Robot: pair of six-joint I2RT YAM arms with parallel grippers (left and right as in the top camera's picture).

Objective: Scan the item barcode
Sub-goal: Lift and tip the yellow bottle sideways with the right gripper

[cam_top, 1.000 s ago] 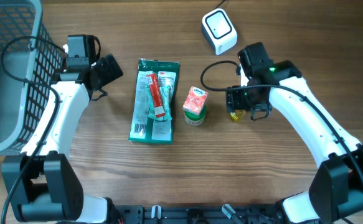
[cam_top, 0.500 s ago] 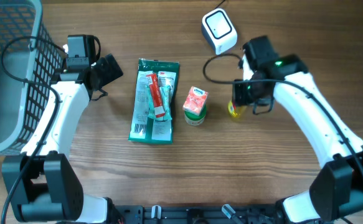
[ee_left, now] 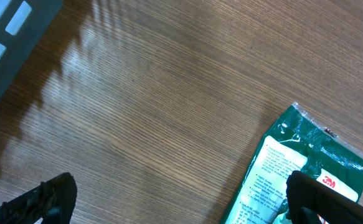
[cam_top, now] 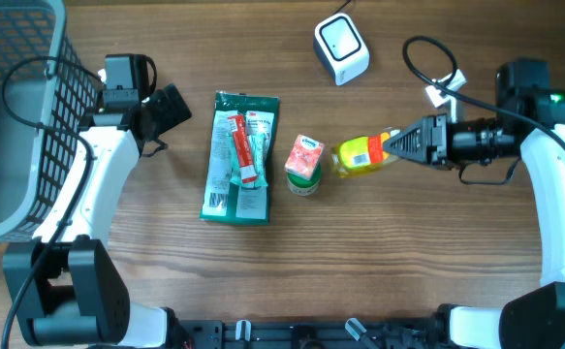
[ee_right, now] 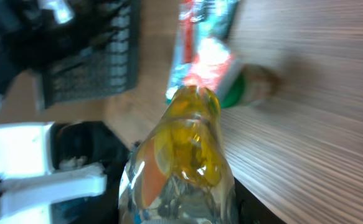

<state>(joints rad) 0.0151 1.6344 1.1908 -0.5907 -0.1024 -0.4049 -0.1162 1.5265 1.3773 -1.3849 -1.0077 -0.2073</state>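
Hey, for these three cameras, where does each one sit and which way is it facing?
Overhead: above the table, looking straight down on left arm and right arm.
Left wrist: on the left arm, facing down at the table; open left gripper at the bottom edge.
Right wrist: on the right arm, looking along the yellow bottle in the right gripper, toward the basket.
Shared: green packet, in all three.

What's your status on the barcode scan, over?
Left end effector open, near basket. Right end effector shut on yellow bottle, held sideways. Scanner apart, further back on table. Small carton close to bottle's free end.
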